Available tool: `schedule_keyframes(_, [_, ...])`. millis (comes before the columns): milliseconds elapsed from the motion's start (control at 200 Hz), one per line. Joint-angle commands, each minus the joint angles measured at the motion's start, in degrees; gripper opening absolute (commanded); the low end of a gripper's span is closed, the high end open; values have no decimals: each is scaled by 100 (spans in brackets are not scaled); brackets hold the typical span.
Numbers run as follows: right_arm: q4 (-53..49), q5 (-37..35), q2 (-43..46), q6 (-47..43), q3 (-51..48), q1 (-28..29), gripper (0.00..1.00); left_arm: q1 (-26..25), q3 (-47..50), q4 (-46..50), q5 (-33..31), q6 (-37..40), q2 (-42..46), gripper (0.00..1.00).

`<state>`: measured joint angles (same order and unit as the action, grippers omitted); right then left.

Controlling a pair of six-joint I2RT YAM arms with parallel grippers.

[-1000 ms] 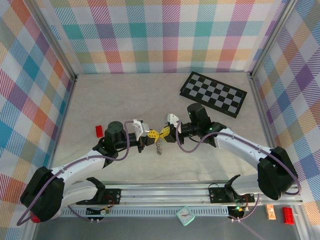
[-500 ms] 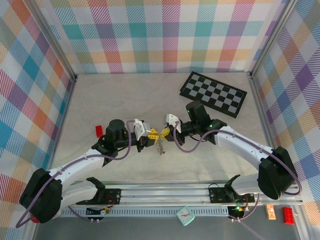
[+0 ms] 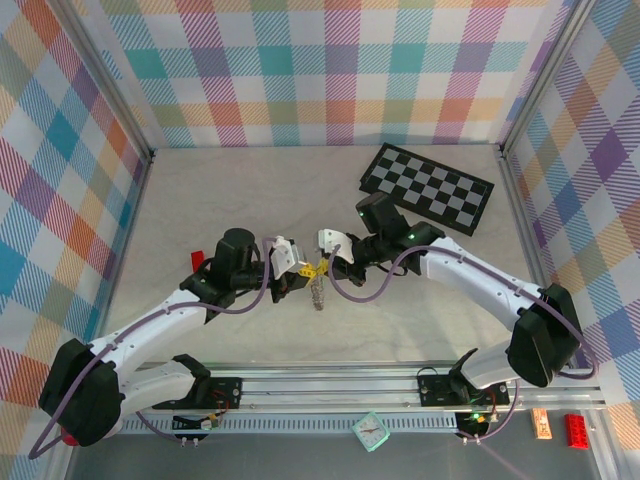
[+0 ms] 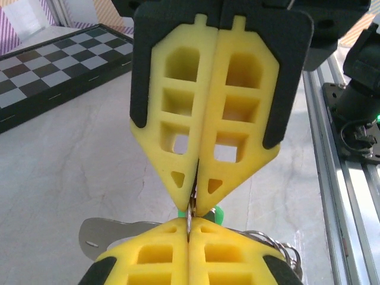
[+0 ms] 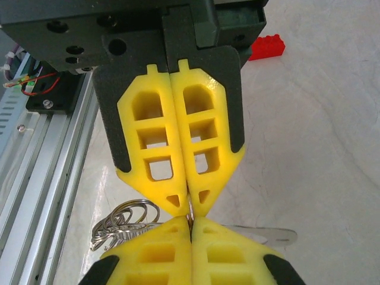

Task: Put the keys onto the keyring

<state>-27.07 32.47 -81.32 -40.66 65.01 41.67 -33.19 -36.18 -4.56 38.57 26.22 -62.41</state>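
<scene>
My left gripper [image 3: 305,270] and right gripper [image 3: 328,262] meet tip to tip above the middle of the table. Both are shut on the same thin metal hoop, the keyring [image 4: 190,212], which shows edge-on between the yellow fingertips. In the left wrist view my left gripper [image 4: 189,223] is at the bottom and the right gripper [image 4: 196,203] at the top. A green key head [image 4: 219,212] peeks out behind the tips. A silvery bunch of small rings and keys [image 3: 318,293] hangs below, also seen as loops [image 5: 122,221]. A flat metal key blade [image 5: 267,234] sticks out sideways.
A black-and-white chequered board [image 3: 427,187] lies at the back right. A red brick [image 3: 198,262] sits left of the left arm, also as the red brick [image 5: 267,47]. The aluminium rail [image 3: 340,385] runs along the near edge. Checked walls enclose the table.
The two grippers have stayed tip to tip, and the right wrist has turned a little. The hanging bunch of rings stays in about the same spot.
</scene>
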Motion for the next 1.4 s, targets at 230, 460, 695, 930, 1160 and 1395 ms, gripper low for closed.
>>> schedule_keyframes(230, [657,561,369,1315,-508,-202,31,5,-14,-147,108,112,138,0])
schedule_keyframes(460, [1407,557,608,2672,-1072,-269,35,-27,110,-353,79,102,153,0])
schedule_keyframes(695, [1580,261,614,2827,-1167,-270,26,-30,156,-417,124,101,189,0])
schedule_keyframes(930, [1611,405,512,2775,-1086,-267,17,-38,164,-414,125,103,219,0])
schedule_keyframes(1160, [1637,643,510,2731,-1108,-267,13,-38,156,-432,120,103,208,0])
schedule_keyframes(1395, [1592,750,485,2678,-1114,-271,1,-47,156,-432,125,100,210,0])
